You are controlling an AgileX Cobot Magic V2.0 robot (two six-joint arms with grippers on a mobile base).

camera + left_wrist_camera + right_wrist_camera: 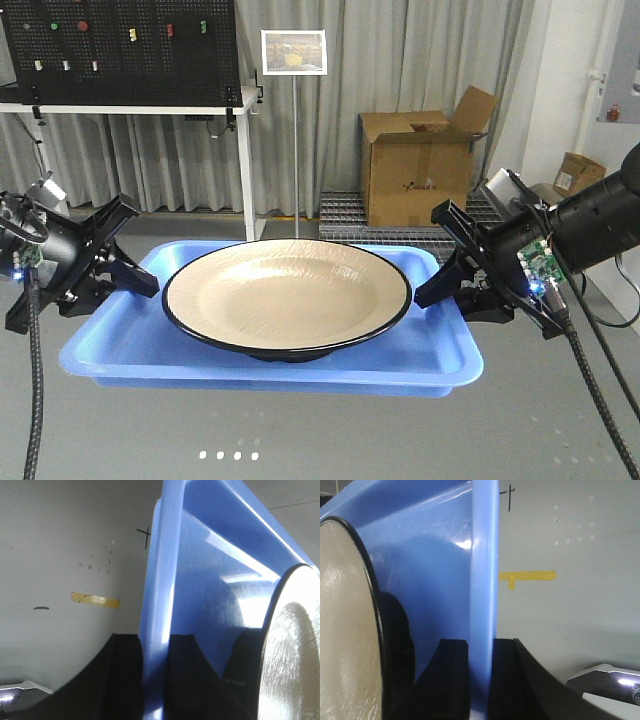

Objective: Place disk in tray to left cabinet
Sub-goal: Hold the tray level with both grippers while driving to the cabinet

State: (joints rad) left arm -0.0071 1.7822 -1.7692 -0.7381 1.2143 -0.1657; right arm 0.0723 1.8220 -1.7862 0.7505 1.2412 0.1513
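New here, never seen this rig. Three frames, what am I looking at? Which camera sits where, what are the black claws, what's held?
It is a two-armed robot on a mobile base. The wide picture comes from a camera facing forward over the grey floor. The two close-ups come from cameras mounted on the wrists, each looking along its own fingers. The black claws are the arms' grippers. The left gripper clamps one short edge of a blue tray, and the right gripper clamps the opposite edge. In each wrist view the tray's rim runs between two black fingers, one on each side. A beige disk with a black rim sits in the tray. The tray is held up above the floor.
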